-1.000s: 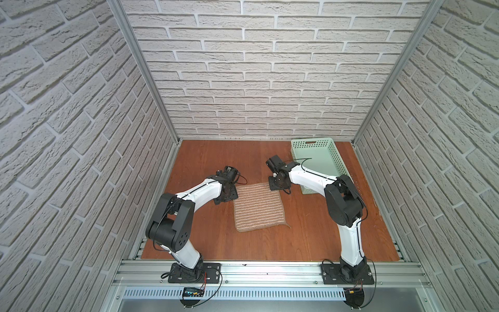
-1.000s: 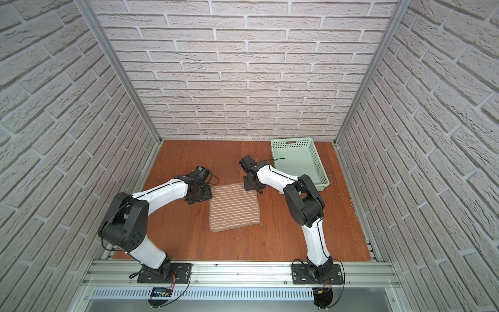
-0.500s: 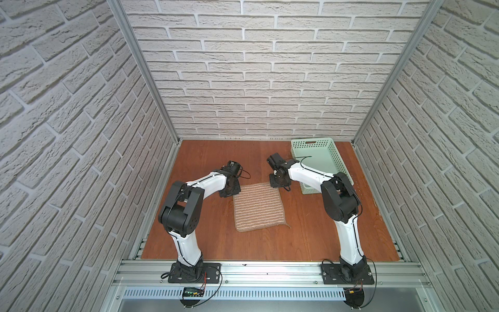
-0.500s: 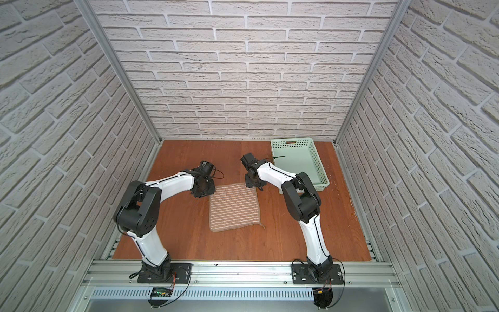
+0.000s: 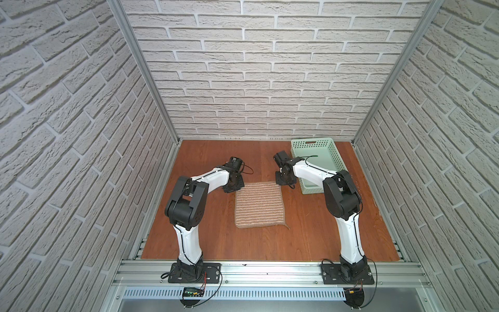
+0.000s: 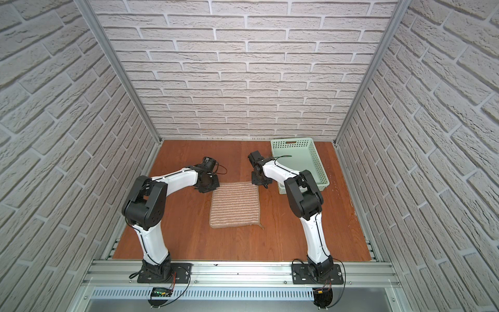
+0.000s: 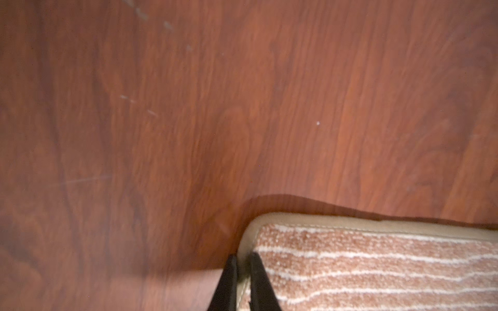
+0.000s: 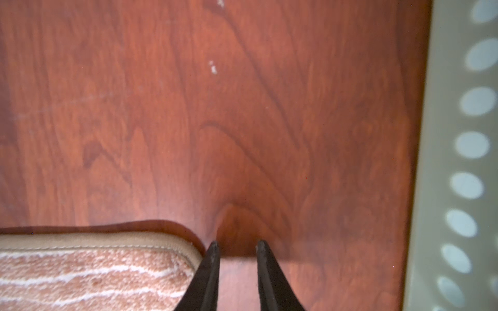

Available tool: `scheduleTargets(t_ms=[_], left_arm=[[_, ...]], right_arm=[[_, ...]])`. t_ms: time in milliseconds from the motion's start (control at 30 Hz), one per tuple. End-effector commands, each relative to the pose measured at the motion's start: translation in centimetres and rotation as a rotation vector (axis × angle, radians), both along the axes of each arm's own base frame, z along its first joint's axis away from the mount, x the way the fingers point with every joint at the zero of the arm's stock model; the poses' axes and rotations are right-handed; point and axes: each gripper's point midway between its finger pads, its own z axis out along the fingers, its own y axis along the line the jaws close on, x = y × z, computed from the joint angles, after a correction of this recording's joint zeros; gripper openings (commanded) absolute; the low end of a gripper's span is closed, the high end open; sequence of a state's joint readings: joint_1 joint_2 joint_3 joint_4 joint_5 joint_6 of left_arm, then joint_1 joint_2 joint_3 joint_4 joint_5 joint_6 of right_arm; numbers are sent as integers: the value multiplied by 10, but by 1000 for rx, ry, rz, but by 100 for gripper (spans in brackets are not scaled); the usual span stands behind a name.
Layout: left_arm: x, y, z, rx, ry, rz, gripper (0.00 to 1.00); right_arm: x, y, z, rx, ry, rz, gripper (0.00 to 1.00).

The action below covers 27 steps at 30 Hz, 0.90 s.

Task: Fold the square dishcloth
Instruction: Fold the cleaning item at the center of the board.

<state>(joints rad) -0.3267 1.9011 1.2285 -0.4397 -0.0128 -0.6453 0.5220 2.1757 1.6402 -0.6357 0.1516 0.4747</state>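
1. The tan-brown square dishcloth [image 5: 259, 205] of woven fabric with thin cream stripes lies spread on the reddish-brown wooden tabletop [image 5: 216, 243], reaching from both grippers back toward the arm bases.
2. The left gripper [image 7: 242, 258] is almost closed, its black fingers pinching the pale hem at one far corner.
3. The right gripper [image 8: 237, 246] stands partly open over bare wood and grasps nothing; the other far corner lies just outside one finger.
4. A pale green perforated plastic basket [image 8: 458, 161] stands near the right gripper, on the side away from the cloth.

A pale green perforated basket [image 5: 310, 144] sits on the wooden tabletop [image 5: 216, 237].
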Motion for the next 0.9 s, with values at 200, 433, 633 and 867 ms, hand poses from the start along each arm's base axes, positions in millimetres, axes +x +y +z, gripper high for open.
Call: scheduleTargets(t_ms=[200,433,633,867], left_arm=[[22,-4,13,-28,-63,16,26],[26,0,28,1,-104,-90,30],[20,6,32,32,-96,-177,32],[18,11,21,5,-49,-220,33]], right_arm=[[1,-18,14,20,1,-12,26],[-11,-4,25,99,16,59,25],[-18,7,24,127,33,113,26],[-20,19,20,134,56,159,27]])
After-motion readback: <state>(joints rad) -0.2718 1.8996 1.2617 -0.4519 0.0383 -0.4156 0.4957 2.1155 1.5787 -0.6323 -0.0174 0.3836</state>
